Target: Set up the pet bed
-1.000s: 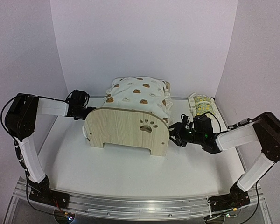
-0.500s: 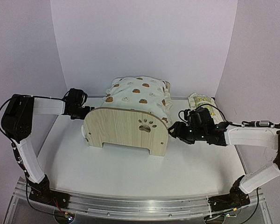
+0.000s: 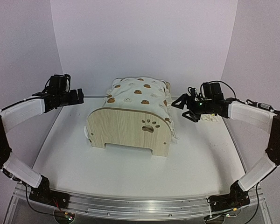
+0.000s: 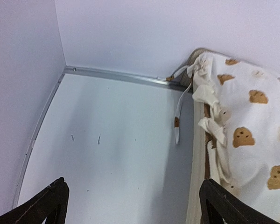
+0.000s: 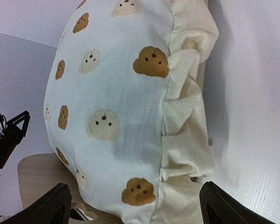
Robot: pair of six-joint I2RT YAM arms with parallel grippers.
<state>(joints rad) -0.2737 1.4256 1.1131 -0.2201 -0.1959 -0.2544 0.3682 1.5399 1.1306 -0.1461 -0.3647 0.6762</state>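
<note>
The pet bed (image 3: pixel 126 133) stands mid-table, its light-wood end board with a paw cutout facing me. A cream bear-print cushion (image 3: pixel 137 95) is heaped on top of it, and its frill hangs over the right side. My left gripper (image 3: pixel 77 97) hovers open, up and to the left of the bed, apart from it. In the left wrist view the left gripper (image 4: pixel 133 212) has only bare table between its fingers, with the cushion (image 4: pixel 245 121) to the right. My right gripper (image 3: pixel 183 110) hovers open to the right of the bed. In its wrist view the right gripper (image 5: pixel 135 210) looks at the cushion (image 5: pixel 112 93) and touches nothing.
A lemon-print pillow (image 3: pixel 209 118) lies at the back right, mostly hidden behind my right arm. Cushion tie straps (image 4: pixel 179 116) dangle onto the table by the back wall. White walls close in the table at the left, the back and the right.
Both arms have lifted up and away from the sides of the bed. Both grippers have opened wider, the right one most. The cushion stays on the bed.
</note>
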